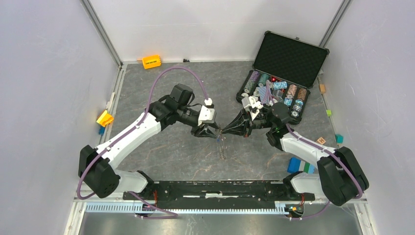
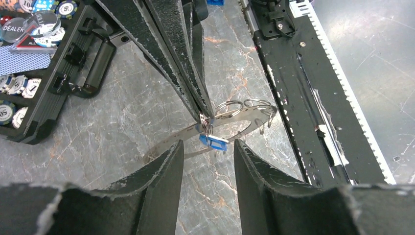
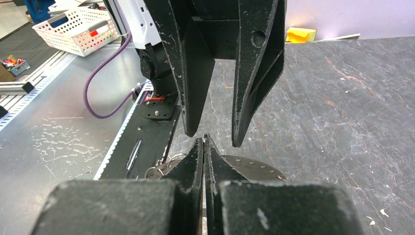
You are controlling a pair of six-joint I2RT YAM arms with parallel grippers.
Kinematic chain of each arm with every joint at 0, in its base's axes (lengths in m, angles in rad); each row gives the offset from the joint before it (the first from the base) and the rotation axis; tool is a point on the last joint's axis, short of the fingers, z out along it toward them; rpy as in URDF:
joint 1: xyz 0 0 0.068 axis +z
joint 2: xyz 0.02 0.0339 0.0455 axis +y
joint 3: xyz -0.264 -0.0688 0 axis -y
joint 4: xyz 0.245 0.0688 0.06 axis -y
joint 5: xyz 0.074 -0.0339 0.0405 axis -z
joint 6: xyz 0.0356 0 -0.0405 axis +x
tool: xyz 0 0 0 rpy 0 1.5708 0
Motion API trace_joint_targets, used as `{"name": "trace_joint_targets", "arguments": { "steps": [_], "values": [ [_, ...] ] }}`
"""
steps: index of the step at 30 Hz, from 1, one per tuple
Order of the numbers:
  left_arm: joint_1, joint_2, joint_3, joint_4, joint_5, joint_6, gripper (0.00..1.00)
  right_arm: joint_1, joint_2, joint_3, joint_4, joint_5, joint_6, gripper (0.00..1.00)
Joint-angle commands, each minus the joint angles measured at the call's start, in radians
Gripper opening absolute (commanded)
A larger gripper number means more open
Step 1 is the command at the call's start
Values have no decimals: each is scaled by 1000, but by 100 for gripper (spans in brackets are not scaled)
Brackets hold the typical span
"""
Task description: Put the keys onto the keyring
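Note:
The keyring (image 2: 240,116) is a flat grey band with holes, carrying small wire rings, and hangs high over the marbled table between both grippers. It also shows in the right wrist view (image 3: 254,170) and as a thin shape in the top view (image 1: 222,146). My right gripper (image 2: 205,116) is shut, pinching a small wire ring at the band. A blue-headed key (image 2: 214,142) dangles from that ring. My left gripper (image 2: 209,145) is open and empty, its fingers (image 3: 195,98) straddling the right gripper's tip (image 3: 203,139). The two meet at the table's middle (image 1: 219,131).
An open black case (image 1: 274,93) with poker chips stands back right. An orange block (image 1: 151,61) lies at the back and a yellow one (image 1: 104,118) at the left edge. Coloured blocks (image 1: 299,165) lie near right. The black base rail (image 1: 220,188) runs along the near edge.

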Motion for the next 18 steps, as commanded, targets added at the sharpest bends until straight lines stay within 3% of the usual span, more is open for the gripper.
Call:
{"name": "trace_joint_targets", "arguments": {
  "steps": [1,10,18],
  "values": [
    [-11,-1,-16,85,58,-57,49,-3,-16,32,51,16,7,0],
    [-29,26,-28,136,54,-108,43,-3,-11,32,50,16,5,0],
    [-35,35,-24,137,54,-123,26,-3,-9,35,29,17,-13,0]
  ]
}}
